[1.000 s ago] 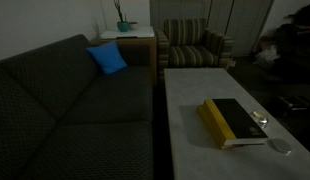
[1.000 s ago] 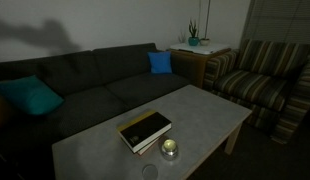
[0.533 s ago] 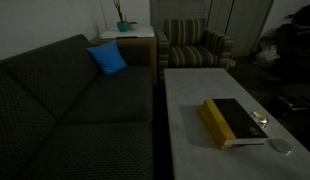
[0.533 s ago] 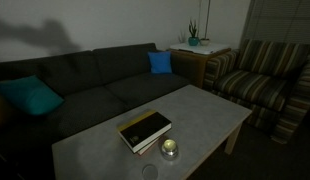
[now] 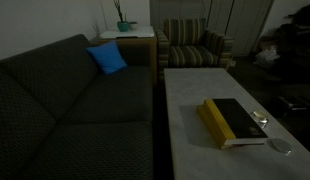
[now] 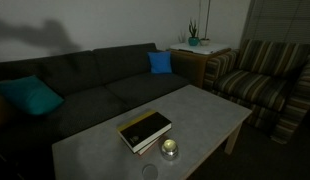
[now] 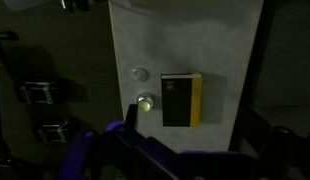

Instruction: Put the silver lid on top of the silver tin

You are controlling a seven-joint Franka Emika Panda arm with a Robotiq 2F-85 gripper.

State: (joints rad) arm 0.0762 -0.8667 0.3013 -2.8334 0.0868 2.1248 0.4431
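The silver tin (image 7: 146,102) is a small shiny round container on the pale table, right beside the black-and-yellow book (image 7: 181,99). It shows in both exterior views (image 5: 259,122) (image 6: 170,149). The silver lid (image 7: 140,74) is a dull flat disc lying on the table a short way from the tin, apart from it, near the table's edge (image 5: 281,146) (image 6: 148,171). My gripper (image 7: 195,125) hangs high above the table, well clear of both. Its dark fingers (image 7: 129,116) stand wide apart with nothing between them. It does not show clearly in the exterior views.
The long pale table (image 5: 195,100) stands next to a dark sofa (image 5: 75,100) with a blue cushion (image 5: 107,58). A striped armchair (image 5: 195,45) and a side table with a plant (image 5: 125,30) stand beyond. The room is dim.
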